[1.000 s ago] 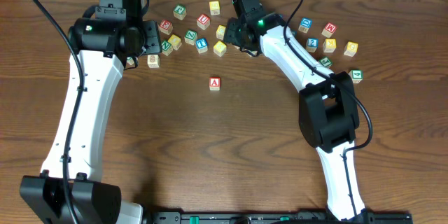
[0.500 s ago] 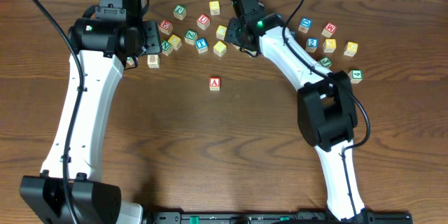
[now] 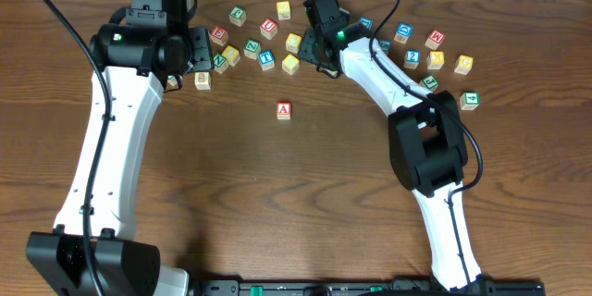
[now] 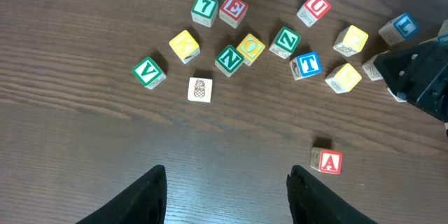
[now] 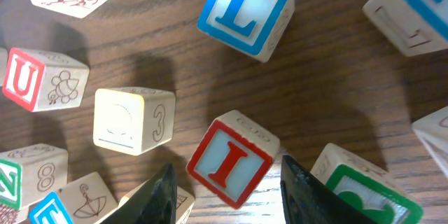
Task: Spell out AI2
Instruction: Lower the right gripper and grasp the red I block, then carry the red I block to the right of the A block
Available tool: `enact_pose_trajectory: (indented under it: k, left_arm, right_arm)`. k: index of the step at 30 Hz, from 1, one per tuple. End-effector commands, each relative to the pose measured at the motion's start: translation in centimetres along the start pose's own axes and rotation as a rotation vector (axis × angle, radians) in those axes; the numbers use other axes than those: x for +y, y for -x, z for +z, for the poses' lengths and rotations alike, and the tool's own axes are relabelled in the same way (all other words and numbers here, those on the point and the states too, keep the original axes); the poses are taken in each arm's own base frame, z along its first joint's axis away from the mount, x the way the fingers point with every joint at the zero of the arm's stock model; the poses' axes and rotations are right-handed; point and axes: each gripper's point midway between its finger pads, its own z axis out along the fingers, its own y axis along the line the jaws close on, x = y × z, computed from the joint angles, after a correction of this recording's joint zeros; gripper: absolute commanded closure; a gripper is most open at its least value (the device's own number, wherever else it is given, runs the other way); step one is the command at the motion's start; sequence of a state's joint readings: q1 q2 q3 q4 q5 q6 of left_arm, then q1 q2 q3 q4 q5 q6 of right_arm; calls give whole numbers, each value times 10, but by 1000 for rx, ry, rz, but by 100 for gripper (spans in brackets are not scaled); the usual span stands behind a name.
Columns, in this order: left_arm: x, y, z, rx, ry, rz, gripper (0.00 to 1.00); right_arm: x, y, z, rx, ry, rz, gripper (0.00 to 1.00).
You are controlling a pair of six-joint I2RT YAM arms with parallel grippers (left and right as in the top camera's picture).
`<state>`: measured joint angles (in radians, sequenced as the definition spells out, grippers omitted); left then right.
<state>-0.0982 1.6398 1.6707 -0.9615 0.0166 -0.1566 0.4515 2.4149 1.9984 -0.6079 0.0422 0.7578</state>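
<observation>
pale wooden cube with red "a" (image 4: pixel 326 161) sits alone just ahead of the wide, empty left claw (image 4: pixel 225 192). right claw (image 5: pixel 227 178) wide, red-framed wooden "i" cube (image 5: pixel 228 159) between its fingers, ungripped. "2" cube not located. judged one-third done.

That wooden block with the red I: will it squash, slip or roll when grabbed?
The red I block looks like solid wood, so it should stay stiff and feel light. Its flat faces should sit firmly between the right gripper's fingers, though smooth paint might slip slightly. A cube won't roll, but a nudge could bump the green-framed block beside it.
</observation>
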Motion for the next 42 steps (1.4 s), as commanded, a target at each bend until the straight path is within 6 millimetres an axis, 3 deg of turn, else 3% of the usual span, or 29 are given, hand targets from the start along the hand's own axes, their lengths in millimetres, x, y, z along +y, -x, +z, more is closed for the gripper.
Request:
enact_pose_trajectory:
  k: [1, 14, 21, 30, 37, 42]
  left_arm:
    - [2, 0, 0, 2, 4, 7, 46]
    - [2, 0, 0, 2, 4, 7, 45]
    - [2, 0, 0, 2, 4, 7, 45]
    - [2, 0, 0, 2, 4, 7, 46]
    - [2, 0, 1, 2, 4, 7, 46]
    - [2, 0, 1, 2, 4, 7, 45]
  right_arm:
    - [-4, 3, 3, -36, -40, -14, 58]
    - [-2, 1, 17, -39, -19, -13, 56]
    - [-2, 1, 17, -36, -17, -21, 62]
    - [-6, -4, 17, -13, -37, -168, 66]
    - [-4, -5, 9, 3, -29, -325, 69]
    - [3, 4, -9, -18, -15, -366, 73]
